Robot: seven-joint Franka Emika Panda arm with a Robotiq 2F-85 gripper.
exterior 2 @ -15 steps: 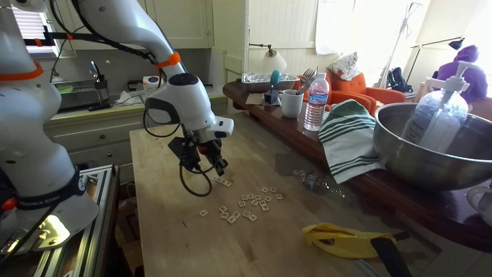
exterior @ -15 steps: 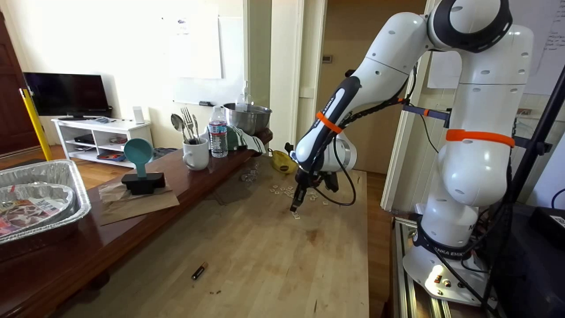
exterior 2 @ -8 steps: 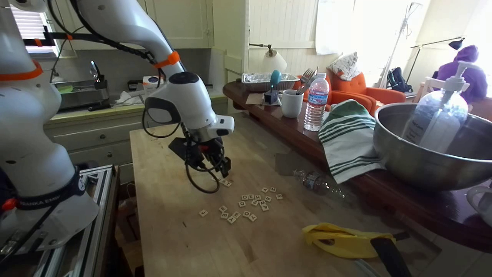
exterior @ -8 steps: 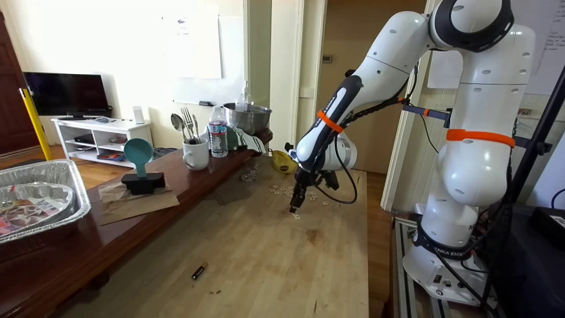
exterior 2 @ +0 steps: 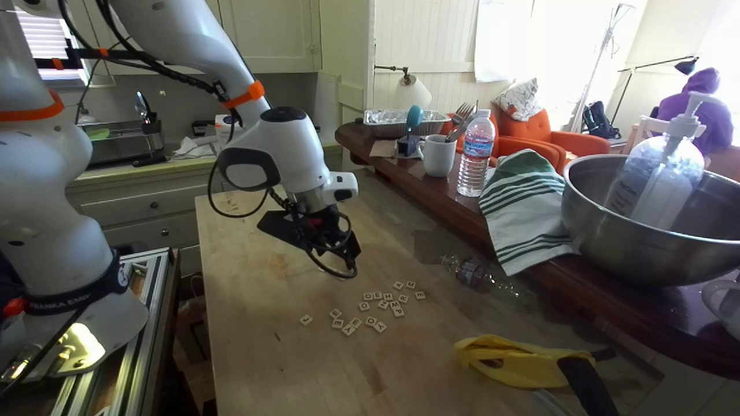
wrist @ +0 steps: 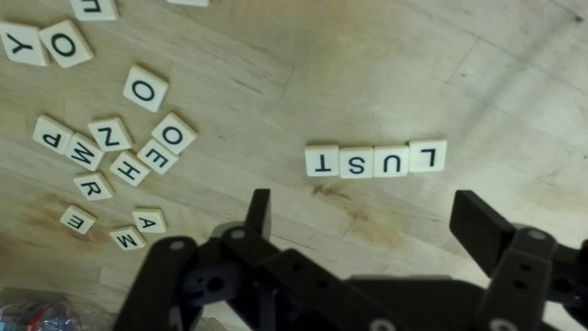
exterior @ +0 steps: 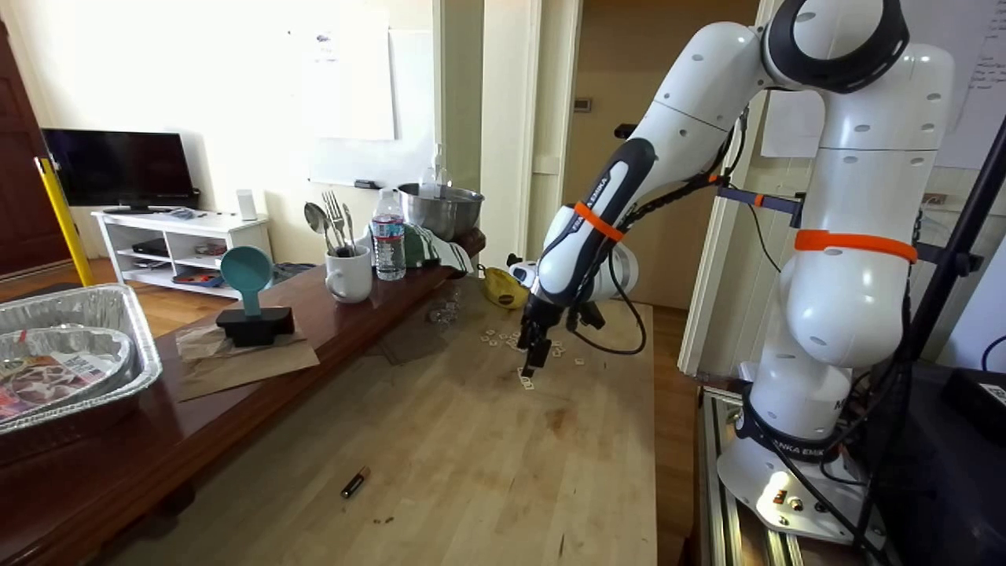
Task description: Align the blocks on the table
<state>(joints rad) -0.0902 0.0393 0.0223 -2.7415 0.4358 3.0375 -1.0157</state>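
In the wrist view, the pincer [wrist: 363, 202] stands spread. Best nudge the L tile [wrist: 427, 156] lightly toward six o'clock, flush with the tile row [wrist: 378, 162].

The arm [exterior: 693, 85] is bent, its gripper [wrist: 363, 207] spread.

In the wrist view the gripper [wrist: 365, 204] stood from four to seven o'clock, fingers [wrist: 477, 230] spread apart. Four touching tiles [wrist: 377, 162], LUST upside down, lay on the tabletop [wrist: 321, 82] toward three, the L tile [wrist: 427, 156] slightly nearer twelve. Loose tiles [wrist: 130, 168] lay from eight to eleven, part of a clear bottle [wrist: 48, 315] at eight.
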